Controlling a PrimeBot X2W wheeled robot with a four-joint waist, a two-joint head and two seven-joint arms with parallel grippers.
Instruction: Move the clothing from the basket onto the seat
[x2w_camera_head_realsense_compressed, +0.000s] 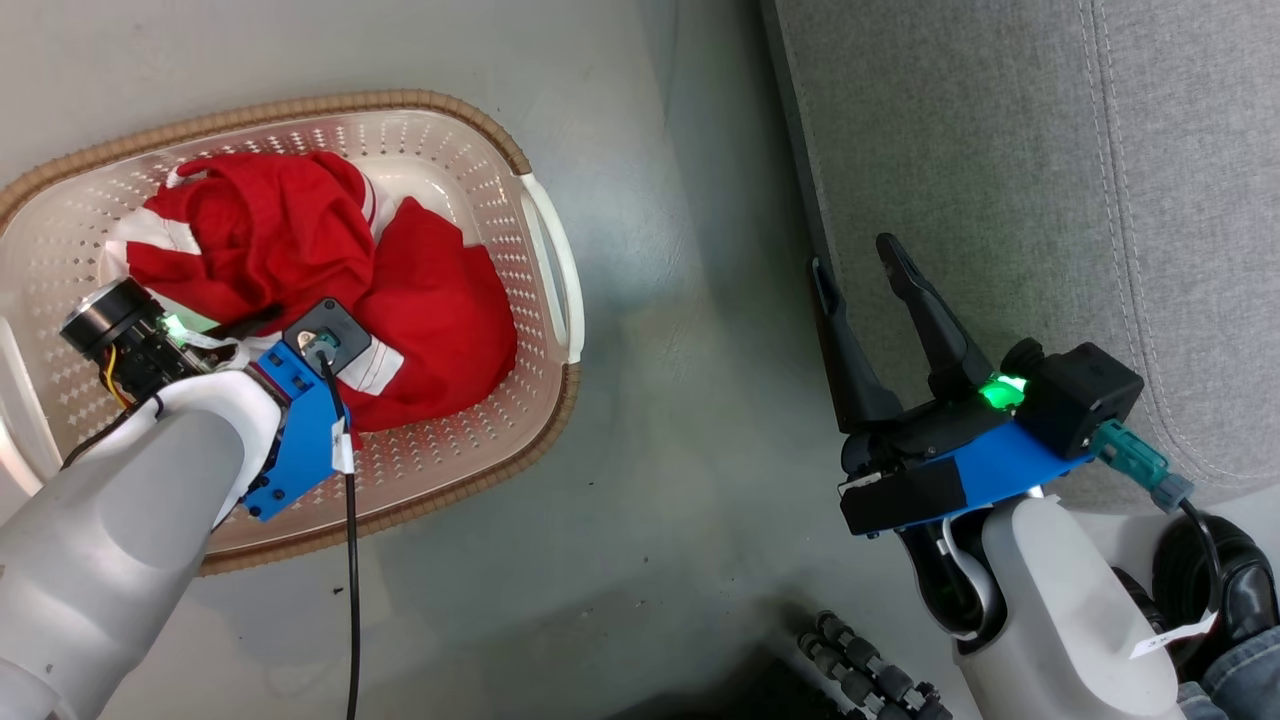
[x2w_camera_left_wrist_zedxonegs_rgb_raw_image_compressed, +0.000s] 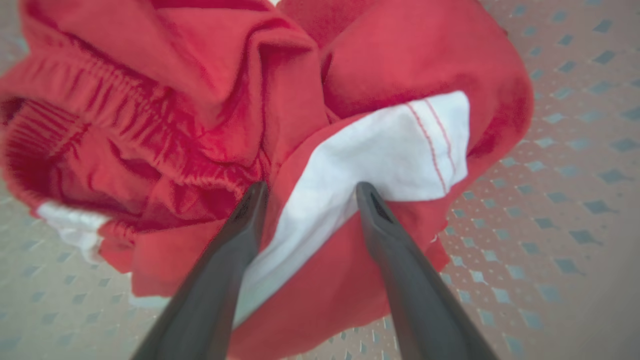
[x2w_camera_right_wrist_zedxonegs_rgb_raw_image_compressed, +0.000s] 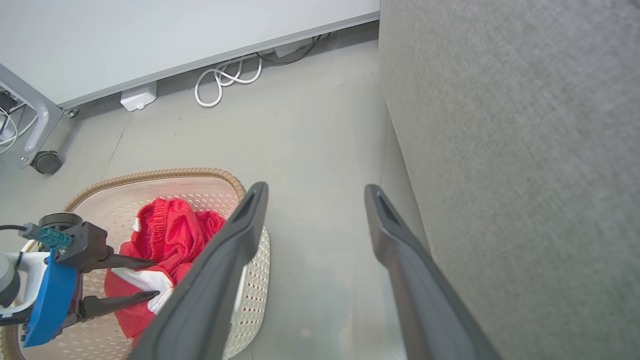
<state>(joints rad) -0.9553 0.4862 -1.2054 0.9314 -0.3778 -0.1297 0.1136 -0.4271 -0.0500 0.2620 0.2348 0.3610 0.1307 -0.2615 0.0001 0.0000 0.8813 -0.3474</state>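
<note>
Both pairs of fingers are standing apart. The left fingers (x2w_camera_left_wrist_zedxonegs_rgb_raw_image_compressed: 225, 260) are reaching into the basket (x2w_camera_head_realsense_compressed: 400, 100), straddling a white-trimmed fold of the clothing (x2w_camera_head_realsense_compressed: 300, 250), with the tips touching the fabric but not clamping it. The clothing is lying bunched inside the basket, which is sitting on the floor (x2w_camera_head_realsense_compressed: 650, 300) near the seat (x2w_camera_head_realsense_compressed: 1000, 150). The right fingers (x2w_camera_head_realsense_compressed: 935, 320) are hovering wide apart at the seat's edge, holding nothing.
</note>
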